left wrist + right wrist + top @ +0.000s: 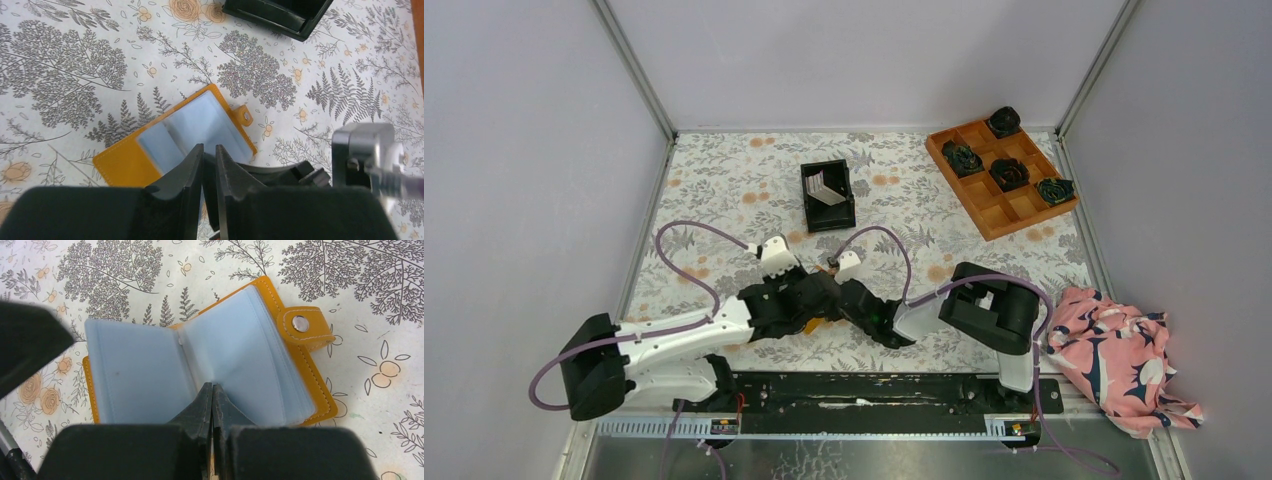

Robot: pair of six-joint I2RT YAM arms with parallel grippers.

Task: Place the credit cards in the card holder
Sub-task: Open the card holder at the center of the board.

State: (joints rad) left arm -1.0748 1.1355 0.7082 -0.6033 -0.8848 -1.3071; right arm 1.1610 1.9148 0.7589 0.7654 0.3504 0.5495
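Note:
The card holder (145, 370) lies open on the floral mat, orange outside and light blue inside, its snap tab (300, 324) to the right. My right gripper (212, 386) is shut, its tips resting on the blue pages near the fold. My left gripper (209, 148) hovers over the near edge of the card holder (200, 120), its jaws a narrow gap apart with no card between them. From above, both grippers meet at mid-table and hide all but an orange sliver of the card holder (816, 325). Pale credit cards (826, 188) stand in the black bin (809, 202).
An orange compartment tray (996, 212) with dark rosettes sits at the back right. A pink floral cloth (1119, 350) lies bunched at the near right. The black bin (280, 15) is just beyond the card holder. Grey walls enclose the mat.

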